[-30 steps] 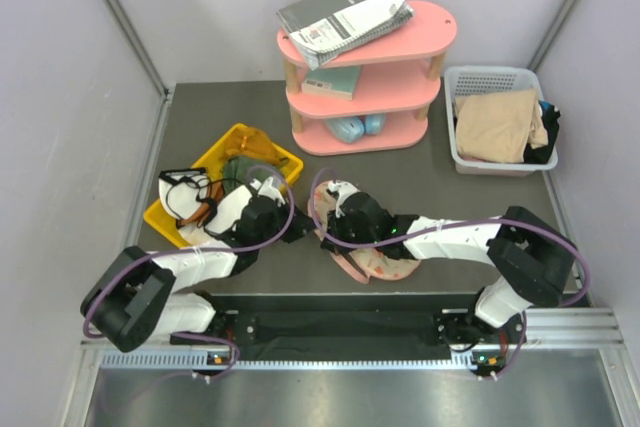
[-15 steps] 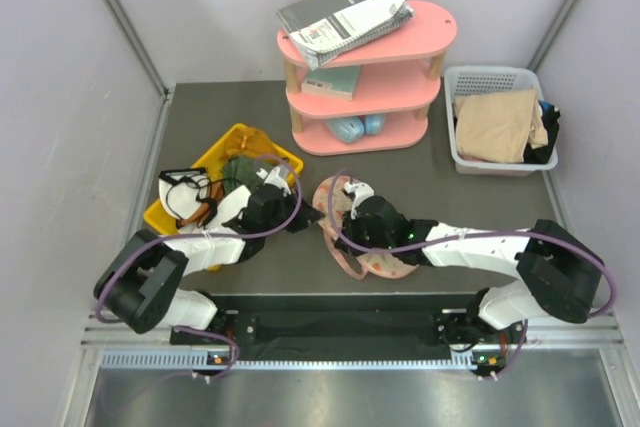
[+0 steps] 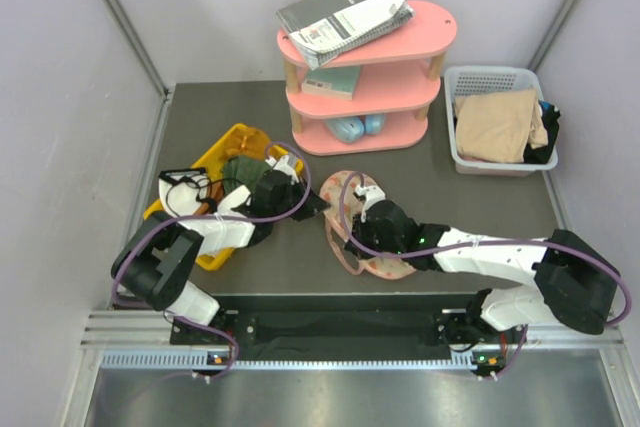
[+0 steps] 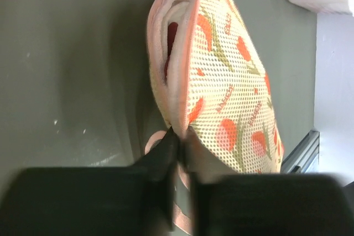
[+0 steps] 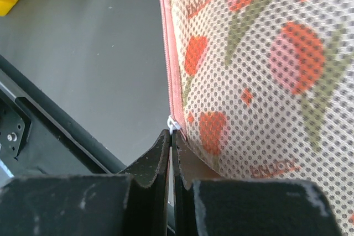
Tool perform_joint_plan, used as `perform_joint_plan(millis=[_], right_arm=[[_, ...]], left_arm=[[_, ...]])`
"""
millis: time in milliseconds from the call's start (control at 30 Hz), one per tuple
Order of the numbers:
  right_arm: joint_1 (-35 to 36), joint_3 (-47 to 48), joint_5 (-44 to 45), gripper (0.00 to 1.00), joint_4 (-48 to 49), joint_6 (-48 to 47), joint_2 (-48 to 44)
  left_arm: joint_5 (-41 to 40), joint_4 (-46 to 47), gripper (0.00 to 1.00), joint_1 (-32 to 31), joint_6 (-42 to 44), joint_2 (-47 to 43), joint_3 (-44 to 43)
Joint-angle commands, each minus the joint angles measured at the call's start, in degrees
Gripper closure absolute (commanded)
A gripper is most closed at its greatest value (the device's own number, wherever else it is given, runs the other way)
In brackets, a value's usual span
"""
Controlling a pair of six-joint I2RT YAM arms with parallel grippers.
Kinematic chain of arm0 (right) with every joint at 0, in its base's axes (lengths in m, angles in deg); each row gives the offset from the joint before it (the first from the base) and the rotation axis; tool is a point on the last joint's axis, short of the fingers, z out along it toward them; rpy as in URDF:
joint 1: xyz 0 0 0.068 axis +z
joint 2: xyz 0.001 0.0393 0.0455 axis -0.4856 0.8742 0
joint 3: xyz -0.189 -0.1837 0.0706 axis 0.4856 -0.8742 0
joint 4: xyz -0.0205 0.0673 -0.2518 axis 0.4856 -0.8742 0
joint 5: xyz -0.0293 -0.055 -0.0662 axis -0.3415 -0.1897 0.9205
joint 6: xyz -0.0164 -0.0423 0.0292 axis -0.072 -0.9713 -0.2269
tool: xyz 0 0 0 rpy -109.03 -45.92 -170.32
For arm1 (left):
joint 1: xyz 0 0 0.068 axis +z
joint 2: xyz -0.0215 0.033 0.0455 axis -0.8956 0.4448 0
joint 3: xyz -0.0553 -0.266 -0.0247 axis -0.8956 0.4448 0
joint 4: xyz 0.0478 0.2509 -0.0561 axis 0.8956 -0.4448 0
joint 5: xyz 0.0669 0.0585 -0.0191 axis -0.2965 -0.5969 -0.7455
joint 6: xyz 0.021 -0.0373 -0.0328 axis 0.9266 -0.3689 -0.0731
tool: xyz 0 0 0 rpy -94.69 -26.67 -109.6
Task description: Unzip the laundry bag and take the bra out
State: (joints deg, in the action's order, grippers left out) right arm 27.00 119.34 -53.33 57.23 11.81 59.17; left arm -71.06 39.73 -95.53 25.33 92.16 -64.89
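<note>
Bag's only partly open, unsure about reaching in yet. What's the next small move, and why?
Probably slide the left claw along the trim while the right claw holds the bag. The right is shut on the zipper pull, and the bag gapes only enough to show a sliver of the bra.

The laundry bag (image 3: 380,267) lies between bin (image 3: 240,132) and basket (image 3: 490,75), before the shelf (image 3: 370,97).

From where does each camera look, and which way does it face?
Top external: above and behind the robot, facing down at the table; left arm and right arm show.
Left wrist: behind the left gripper, facing along its fingers at the laundry bag.
Right wrist: behind the right gripper, facing the bag's zip edge.
Shared: all see the bag; both wrist views show it pinched.
</note>
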Motion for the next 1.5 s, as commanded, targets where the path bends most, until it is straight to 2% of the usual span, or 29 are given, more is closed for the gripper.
perform_joint_plan(millis=[0,67,133,600,833,1167,1300,1467], right_arm=[[0.0,0.3,-1.4,1.00,1.1,0.7,0.0],[0.0,0.7,-1.6,1.00,1.9,0.6,0.8],[0.0,1.0,-2.0,1.00,2.5,0.6,1.4],[-0.1,3.9,-4.2,1.00,5.9,-0.2,6.3],[0.0,4.5,-5.2,1.00,7.3,-0.2,7.5],[0.0,4.7,-5.0,1.00,7.3,-0.2,7.2],[-0.1,4.7,-5.1,1.00,7.3,-0.2,7.2],[0.0,4.7,-5.1,1.00,7.1,-0.2,7.1]], left_arm=[[-2.1,0.6,0.69,1.2,1.9,-1.0,-3.5],[-1.6,-0.1,0.41,1.2,1.4,-1.9,-2.9],[-1.2,-0.3,0.36,1.1,0.8,-3.6,-1.3],[-4.4,0.6,0.32,-4.0,-7.1,-14.7,11.0],[-5.4,4.7,0.31,-7.8,-9.8,-13.0,11.7],[-5.5,8.8,0.41,-11.3,-11.2,-7.4,10.3],[-5.7,9.1,0.52,-11.4,-11.2,-6.4,10.2],[-5.6,9.7,0.71,-11.5,-10.9,-4.9,9.2]])
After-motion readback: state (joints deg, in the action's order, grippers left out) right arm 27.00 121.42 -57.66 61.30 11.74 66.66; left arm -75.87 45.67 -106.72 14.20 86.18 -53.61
